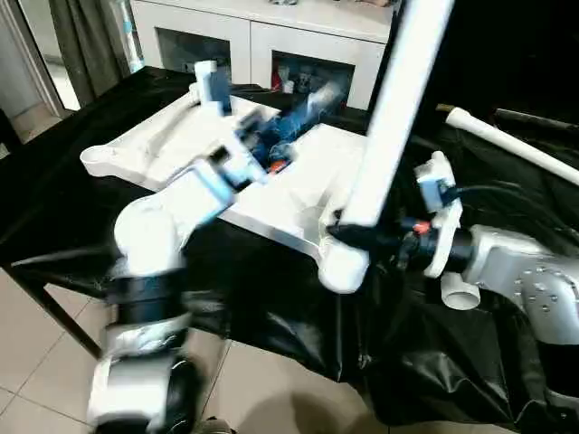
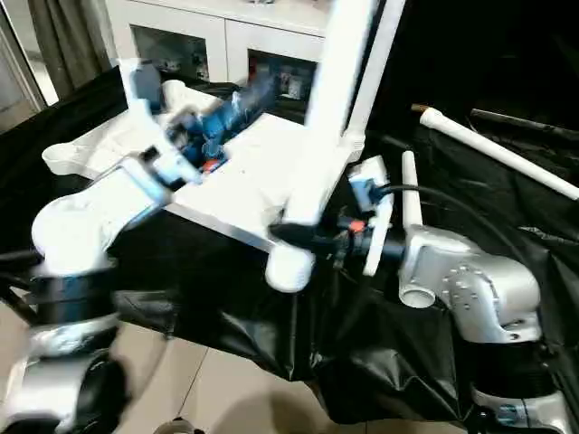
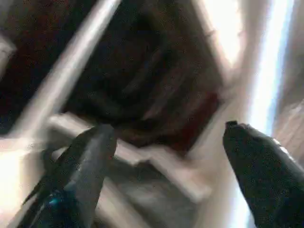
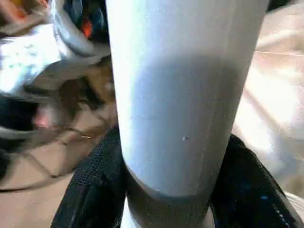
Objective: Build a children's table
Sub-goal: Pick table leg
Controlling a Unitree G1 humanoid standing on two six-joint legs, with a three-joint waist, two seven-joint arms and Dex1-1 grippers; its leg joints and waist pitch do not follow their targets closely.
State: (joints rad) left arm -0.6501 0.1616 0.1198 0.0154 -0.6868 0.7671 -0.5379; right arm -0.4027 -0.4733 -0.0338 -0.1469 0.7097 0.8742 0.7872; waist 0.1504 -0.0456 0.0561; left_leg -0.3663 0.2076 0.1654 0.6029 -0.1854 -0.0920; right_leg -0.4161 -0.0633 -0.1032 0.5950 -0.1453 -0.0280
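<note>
The white tabletop (image 1: pixel 271 194) lies underside up on the black-draped table (image 1: pixel 271 307), and an upright white leg (image 1: pixel 393 108) is held in the air. The right gripper (image 1: pixel 357 237) clamps that leg's base between its fingers (image 4: pixel 90 185). The left gripper (image 3: pixel 166 156) hangs over the tabletop, fingers (image 3: pixel 88 161) spread wide, nothing between them.

No readable text, label, brand, number or sign anywhere.
</note>
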